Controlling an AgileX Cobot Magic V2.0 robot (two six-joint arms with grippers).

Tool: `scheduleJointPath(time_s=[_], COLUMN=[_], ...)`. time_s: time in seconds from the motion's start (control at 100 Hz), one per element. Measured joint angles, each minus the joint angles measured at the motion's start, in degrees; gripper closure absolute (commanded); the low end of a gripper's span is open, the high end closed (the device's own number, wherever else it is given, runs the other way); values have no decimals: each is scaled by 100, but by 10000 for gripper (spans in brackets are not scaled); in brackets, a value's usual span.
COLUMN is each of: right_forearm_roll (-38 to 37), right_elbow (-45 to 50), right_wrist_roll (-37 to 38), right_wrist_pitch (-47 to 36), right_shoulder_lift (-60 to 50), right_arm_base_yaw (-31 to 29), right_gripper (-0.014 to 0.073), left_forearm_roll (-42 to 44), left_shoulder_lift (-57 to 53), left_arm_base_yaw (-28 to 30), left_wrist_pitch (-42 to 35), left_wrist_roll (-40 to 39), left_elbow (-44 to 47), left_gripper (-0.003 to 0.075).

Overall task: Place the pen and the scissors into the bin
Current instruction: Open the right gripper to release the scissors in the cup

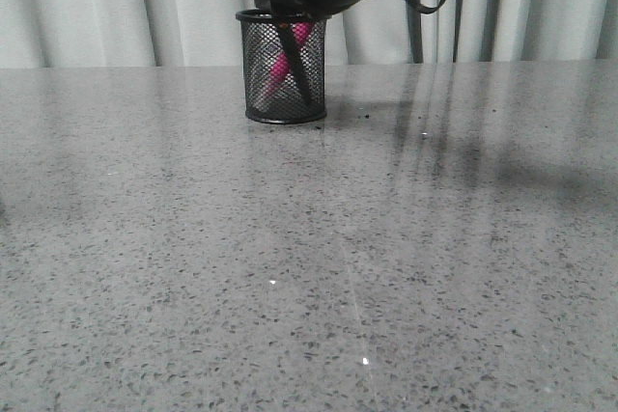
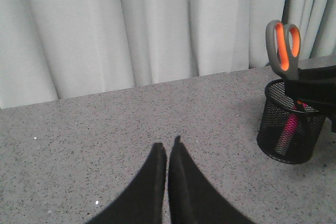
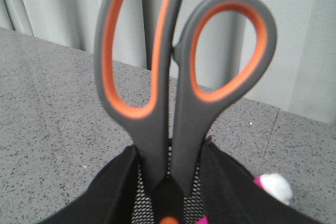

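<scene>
While the right gripper clasps the scissors below their handles, they stand nearly upright, blades apparently down inside the bin beside the pen, so release is straight down; the left gripper sits closed, well apart.

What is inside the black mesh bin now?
Inside the bin stand the pink pen and the blades of the scissors, handles above the rim. The right gripper hides the pen's top.
</scene>
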Motion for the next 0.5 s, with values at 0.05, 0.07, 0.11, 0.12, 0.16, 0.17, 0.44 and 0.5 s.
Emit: scheduleJointPath(time_s=[0.05,0.07,0.11,0.12,0.16,0.17,0.44,0.5], right_forearm_roll=[0,0,0,0,0,0,0,0], right_elbow=[0,0,0,0,0,0,0,0], right_wrist_roll=[0,0,0,0,0,0,0,0], right_wrist_pitch=[3,3,3,3,3,13,198,435], right_shoulder_lift=[0,0,0,0,-14,-15,-704,-1069], right_arm_base_yaw=[0,0,0,0,0,0,0,-28], right_gripper=[295,293,293,293,294,294,468,568], left_forearm_roll=[0,0,0,0,0,0,0,0], left_shoulder_lift=[0,0,0,0,0,0,0,0], left_arm_base_yaw=[0,0,0,0,0,0,0,0], left_wrist_pitch=[0,0,0,0,0,0,0,0], left_wrist_roll=[0,0,0,0,0,0,0,0], left_elbow=[0,0,0,0,0,0,0,0], left_gripper=[739,739,739,739,739,739,739,739])
